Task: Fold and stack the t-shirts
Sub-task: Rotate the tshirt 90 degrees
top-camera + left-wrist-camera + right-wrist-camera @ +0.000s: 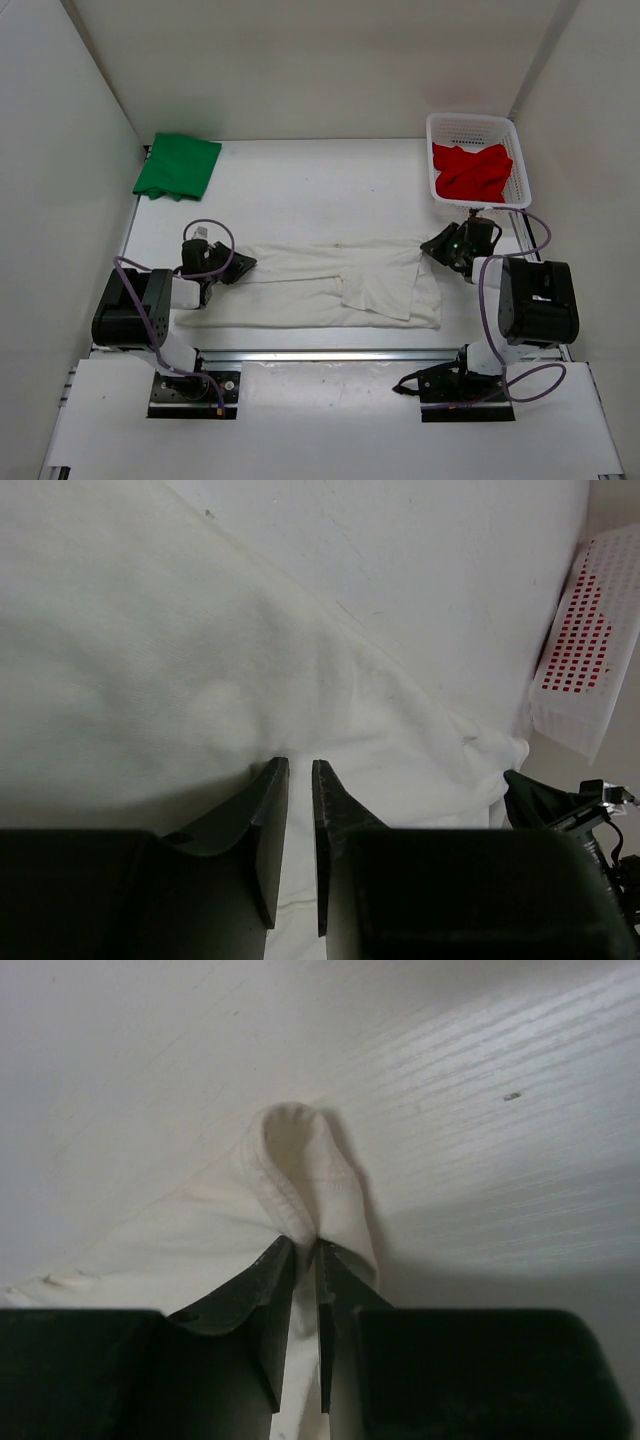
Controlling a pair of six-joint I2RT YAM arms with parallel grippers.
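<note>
White t-shirt (300,290) lies spread at centre frame, mid-fold. The right gripper (306,1247) pinches its edge; the left gripper (300,768) sits narrowly parted over cloth, grip unclear. Next, probably let go of the shirt and lift both grippers away.

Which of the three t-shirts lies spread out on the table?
The white t-shirt, stretched between the left gripper and the right gripper. The green t-shirt lies folded at the far left; the red t-shirt is bunched in the basket.
</note>
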